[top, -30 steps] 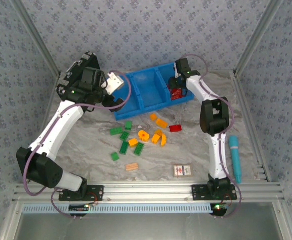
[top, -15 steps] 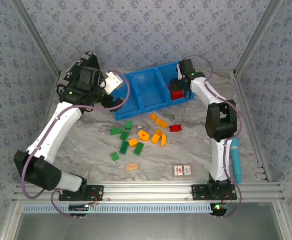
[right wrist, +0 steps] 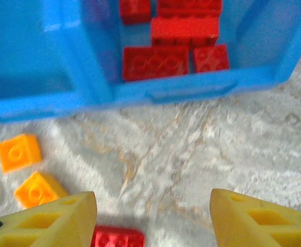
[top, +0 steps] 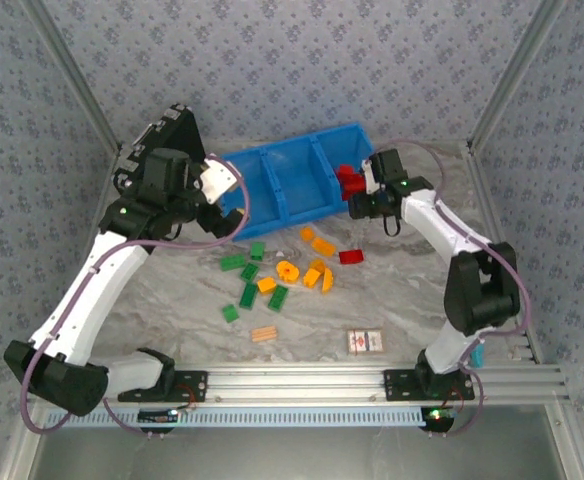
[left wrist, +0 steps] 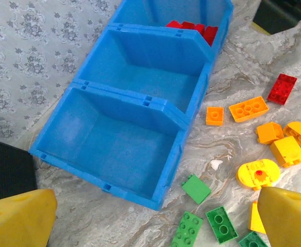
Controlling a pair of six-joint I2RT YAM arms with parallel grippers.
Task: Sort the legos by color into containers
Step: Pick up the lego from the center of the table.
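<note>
Legos (top: 284, 271) in green, orange-yellow and red are lying loose in a cluster on the marbled worktop (top: 392, 300), just in front of the containers (top: 292, 185), a blue three-bin tray that is sitting at the far side. Several red bricks (right wrist: 155, 63) are resting in its right-hand bin. One more red brick (right wrist: 117, 238) is lying on the worktop at the cluster's right edge, just beside the right tool (right wrist: 153, 206), which is hanging low over the surface in front of that bin with its fingers spread and gripping nothing. The left tool (left wrist: 151, 211) is hovering above the tray's left end and the green bricks (left wrist: 220, 224), its yellow fingers (left wrist: 21, 218) likewise standing wide apart and carrying nothing. A tan ridged piece (top: 263, 334) and a white printed card (top: 365, 341) are lying nearer the arm bases, apart from the cluster.
</note>
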